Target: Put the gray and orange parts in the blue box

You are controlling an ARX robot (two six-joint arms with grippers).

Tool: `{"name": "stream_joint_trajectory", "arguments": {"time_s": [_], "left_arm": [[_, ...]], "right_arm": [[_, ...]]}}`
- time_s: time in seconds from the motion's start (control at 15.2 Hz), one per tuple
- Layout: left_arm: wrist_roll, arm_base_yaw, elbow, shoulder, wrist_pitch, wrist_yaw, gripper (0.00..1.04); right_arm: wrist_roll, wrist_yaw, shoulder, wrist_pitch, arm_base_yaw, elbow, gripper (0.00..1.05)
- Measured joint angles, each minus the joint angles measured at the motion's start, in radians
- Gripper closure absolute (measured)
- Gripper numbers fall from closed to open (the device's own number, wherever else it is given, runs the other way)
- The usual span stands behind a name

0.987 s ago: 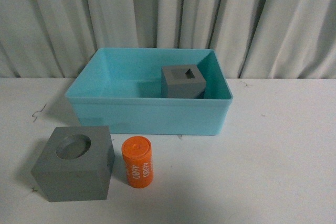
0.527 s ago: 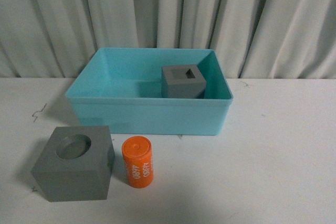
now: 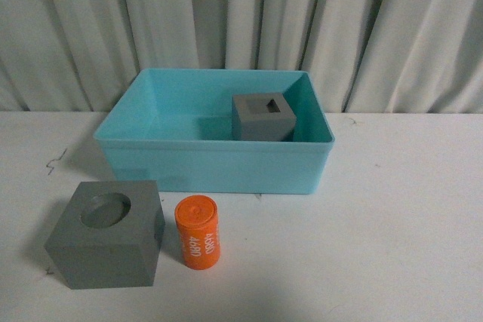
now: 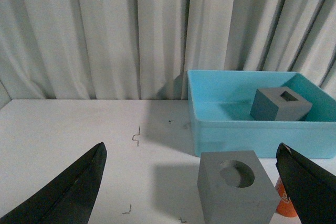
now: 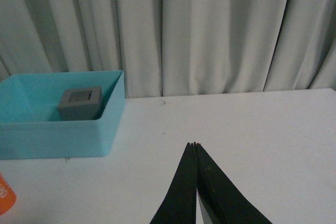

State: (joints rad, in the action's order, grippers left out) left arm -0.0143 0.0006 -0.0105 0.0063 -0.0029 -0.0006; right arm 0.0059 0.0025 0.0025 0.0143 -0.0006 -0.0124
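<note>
Turquoise box (image 3: 211,157), gray cubes (image 3: 263,120) (image 3: 106,240), orange cyl (image 3: 195,220) w/ white digits (image 3: 204,246).

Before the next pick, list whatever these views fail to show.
- Orange cylinder: in the left wrist view, largely behind the gripper's right finger; in the right wrist view, cut off by the frame edge.
- Its digits: in the front view, too blurred to read surely.
- Square-recess cube: in the front view, its base is hidden by the box front wall.
- Arms: neither shows in the front view.
</note>
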Motion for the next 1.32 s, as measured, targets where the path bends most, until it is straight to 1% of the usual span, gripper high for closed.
{"name": "stream_joint_trajectory", "arguments": {"time_s": [0.13,0.33,0.39,0.46,0.53,0.59,0.66,0.72,0.79,0.92,1.05,1.12,1.32], "left_arm": [[0.000,0.000,0.000,0.000,-0.001,0.000,0.07],[0.000,0.000,0.000,0.000,0.000,0.000,0.07],[0.000,0.000,0.000,0.000,0.000,0.000,0.07],[0.000,0.000,0.000,0.000,0.000,0.000,0.07],[-0.026,0.004,-0.078,0.082,-0.220,0.050,0.07],[-0.052,-0.039,-0.200,0.334,-0.370,0.045,0.07],[-0.057,-0.122,-0.282,0.543,-0.310,0.014,0.07],[-0.056,-0.188,-0.333,0.680,-0.221,-0.010,0.07],[-0.056,-0.236,-0.386,0.832,-0.121,-0.039,0.07],[-0.040,-0.299,-0.431,1.045,0.008,-0.084,0.07],[-0.014,-0.338,-0.469,1.208,0.084,-0.103,0.07],[-0.003,-0.340,-0.489,1.264,0.107,-0.104,0.07],[0.023,-0.303,-0.556,1.407,0.163,-0.103,0.07]], "right_arm": [[-0.001,0.000,0.000,-0.011,0.000,0.000,1.02],[-0.001,0.000,0.000,-0.011,0.000,0.000,0.66],[-0.001,0.000,0.000,-0.011,0.000,0.000,0.31],[-0.001,0.000,0.000,-0.011,0.000,0.000,0.18],[0.000,0.000,0.000,-0.010,0.000,0.000,0.06],[0.000,-0.003,0.000,-0.011,0.000,0.000,0.06],[0.000,-0.002,0.000,-0.011,0.000,0.000,0.07],[0.000,-0.001,0.000,-0.010,0.000,0.000,0.06],[0.000,-0.002,0.000,-0.011,0.000,0.000,0.06],[0.000,-0.002,0.000,-0.010,0.000,0.000,0.06],[0.000,-0.002,0.000,-0.011,0.000,0.000,0.06],[0.000,-0.002,0.000,-0.011,0.000,0.000,0.06],[0.000,-0.002,0.000,-0.011,0.000,0.000,0.06]]}}
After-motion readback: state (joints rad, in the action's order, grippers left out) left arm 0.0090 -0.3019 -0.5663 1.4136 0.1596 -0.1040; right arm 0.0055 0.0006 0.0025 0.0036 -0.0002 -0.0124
